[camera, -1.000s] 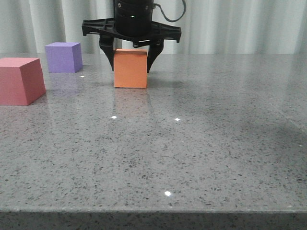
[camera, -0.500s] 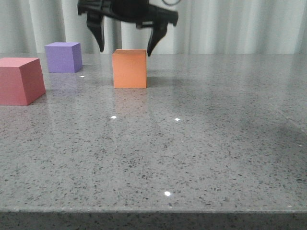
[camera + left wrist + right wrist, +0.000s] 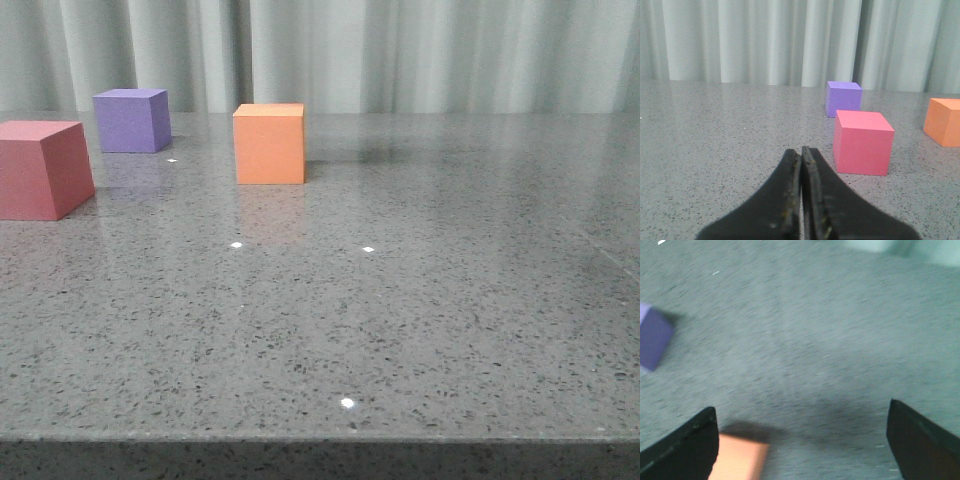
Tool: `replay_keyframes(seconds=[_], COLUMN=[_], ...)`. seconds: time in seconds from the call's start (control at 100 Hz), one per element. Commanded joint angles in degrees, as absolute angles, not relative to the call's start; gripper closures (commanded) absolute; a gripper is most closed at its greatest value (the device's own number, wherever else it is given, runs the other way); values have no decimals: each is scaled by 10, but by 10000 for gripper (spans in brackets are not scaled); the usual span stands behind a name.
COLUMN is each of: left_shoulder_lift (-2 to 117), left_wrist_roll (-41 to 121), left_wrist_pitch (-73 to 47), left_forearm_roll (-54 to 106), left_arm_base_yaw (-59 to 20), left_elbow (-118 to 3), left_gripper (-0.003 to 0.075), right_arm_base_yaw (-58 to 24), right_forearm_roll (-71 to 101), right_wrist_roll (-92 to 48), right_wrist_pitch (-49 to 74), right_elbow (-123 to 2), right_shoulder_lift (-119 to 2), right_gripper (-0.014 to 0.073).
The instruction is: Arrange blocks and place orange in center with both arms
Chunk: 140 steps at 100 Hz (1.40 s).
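— While the orange cube (image 3: pixel 269 144) sat alone on the grey worktop (image 3: pixel 420 300), where were the others?
— Purple cube (image 3: pixel 131 120) behind, red-pink cube (image 3: pixel 42 168) nearer, both left of it.
— And each end effector?
— Left end effector (image 3: pixel 801 200) was clenched, empty; right end effector (image 3: pixel 802 440) was spread wide above the orange cube.

Left gripper (image 3: pixel 801 200) low and level with fingers pressed together, tips touching; right gripper (image 3: pixel 802 440) up high, tilted downward, blurred, with fingers (image 3: pixel 682 447) spread wide apart and nothing between them.
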<state>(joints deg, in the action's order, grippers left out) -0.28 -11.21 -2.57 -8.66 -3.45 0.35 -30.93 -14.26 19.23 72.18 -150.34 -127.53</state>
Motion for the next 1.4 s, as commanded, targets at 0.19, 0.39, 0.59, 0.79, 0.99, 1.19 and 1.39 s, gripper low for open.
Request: replay_keyframes(seconds=[0.19, 0.39, 0.59, 0.79, 0.99, 1.19, 1.39], left_shoulder_lift=[-20, -20, -20, -20, -20, -20, -20], left_wrist_roll=[-116, -116, -116, -116, -116, -116, -116], left_wrist_pitch=[17, 17, 17, 17, 17, 17, 17], left_forearm_roll=[-82, -82, -82, -82, -82, -82, -82], left_arm_base_yaw=[-35, -35, -35, -35, -35, -35, -35], left_elbow=[28, 28, 28, 28, 28, 28, 28], left_gripper=[741, 741, 741, 741, 741, 741, 741], right_arm_base_yaw=[-238, -209, -181, -150, -131, -130, -128], right_forearm_roll=[-160, -149, -134, -131, -130, -131, -136], right_wrist_roll=[122, 85, 64, 46, 40, 44, 72], right_wrist_pitch=[749, 757, 754, 742, 707, 591, 461], right_elbow=[-1522, -1511, -1463, -1380, -1259, -1069, -850], right_shoulder_lift=[-1197, -1163, -1112, -1043, -959, -836, -703], right_gripper=[-70, -70, -70, -70, -70, -70, -70])
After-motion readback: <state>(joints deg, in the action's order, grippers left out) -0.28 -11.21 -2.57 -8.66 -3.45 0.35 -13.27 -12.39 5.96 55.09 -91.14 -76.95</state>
